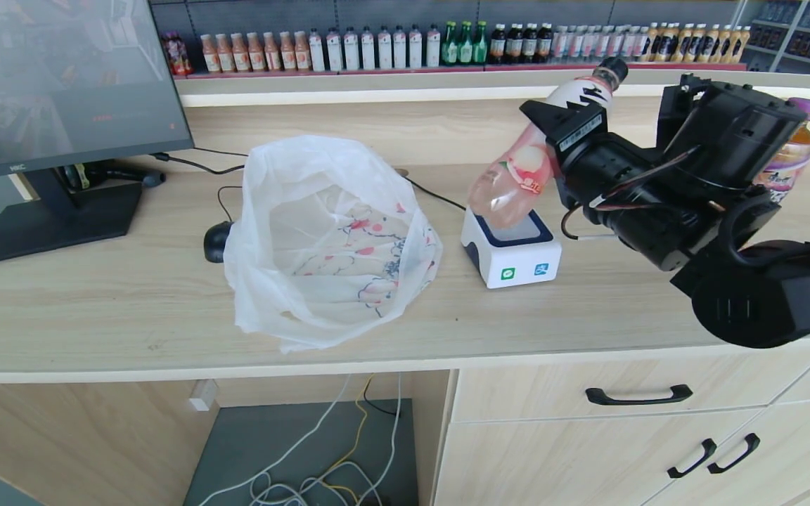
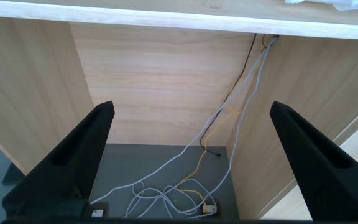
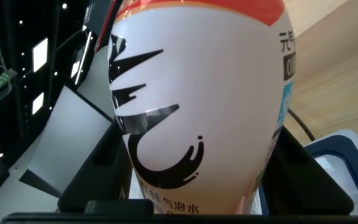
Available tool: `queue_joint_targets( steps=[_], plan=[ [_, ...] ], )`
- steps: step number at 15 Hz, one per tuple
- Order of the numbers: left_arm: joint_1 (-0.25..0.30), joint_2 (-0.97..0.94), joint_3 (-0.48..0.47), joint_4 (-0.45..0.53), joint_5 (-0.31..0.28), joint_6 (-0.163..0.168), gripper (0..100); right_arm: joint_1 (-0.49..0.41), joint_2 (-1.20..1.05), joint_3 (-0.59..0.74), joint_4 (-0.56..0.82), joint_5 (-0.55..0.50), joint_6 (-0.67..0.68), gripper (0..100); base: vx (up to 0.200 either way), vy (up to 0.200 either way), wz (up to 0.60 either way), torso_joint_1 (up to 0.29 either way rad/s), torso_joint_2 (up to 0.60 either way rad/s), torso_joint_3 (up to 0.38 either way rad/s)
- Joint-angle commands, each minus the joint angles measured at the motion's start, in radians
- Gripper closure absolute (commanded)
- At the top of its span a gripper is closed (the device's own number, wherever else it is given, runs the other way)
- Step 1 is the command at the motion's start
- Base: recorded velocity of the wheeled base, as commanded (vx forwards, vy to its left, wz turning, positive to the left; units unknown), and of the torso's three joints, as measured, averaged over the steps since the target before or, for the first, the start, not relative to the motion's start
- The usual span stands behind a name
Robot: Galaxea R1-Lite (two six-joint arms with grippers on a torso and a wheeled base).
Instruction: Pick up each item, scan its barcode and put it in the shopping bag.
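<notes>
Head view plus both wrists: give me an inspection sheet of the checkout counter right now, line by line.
Surface: wooden counter, no spills seen.
Job's things: bottle tilted, base over the scanner; shopping bag open-mouthed on the scanner's left, contents unclear; second bottle partly hidden behind the right arm.
Clutter: mouse touching the bag; monitor at far left.
Grippers: right gripper shut on the bottle; left gripper open, below the counter top.
Cables: black cable runs from the scanner behind the bag; loose cables on the floor under the counter.
Surroundings: shelf of drinks behind; drawers below right.
</notes>
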Motion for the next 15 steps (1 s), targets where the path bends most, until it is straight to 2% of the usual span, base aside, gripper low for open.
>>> queue_joint_targets(
  steps=[1,6,11,13,15],
  plan=[
    [0.000,0.000,0.000,0.000,0.000,0.000,0,0.001,-0.050,-0.005,0.009,0.001,-0.052,100,0.000,0.000,0.00,0.000,0.00,0.000],
    [0.000,0.000,0.000,0.000,0.000,0.000,0,0.021,-0.131,0.002,0.069,-0.008,-0.288,100,0.000,0.000,0.00,0.000,0.00,0.000],
    [0.000,0.000,0.000,0.000,0.000,0.000,0,0.027,-0.214,0.081,0.069,-0.009,-0.635,100,0.000,0.000,0.00,0.000,0.00,0.000],
    [0.000,0.000,0.000,0.000,0.000,0.000,0,0.018,-0.244,0.144,0.038,-0.011,-0.765,100,0.000,0.000,0.00,0.000,0.00,0.000],
    [0.000,0.000,0.000,0.000,0.000,0.000,0,0.018,-0.252,0.219,-0.061,-0.005,-0.879,100,0.000,0.000,0.00,0.000,0.00,0.000]
  ],
)
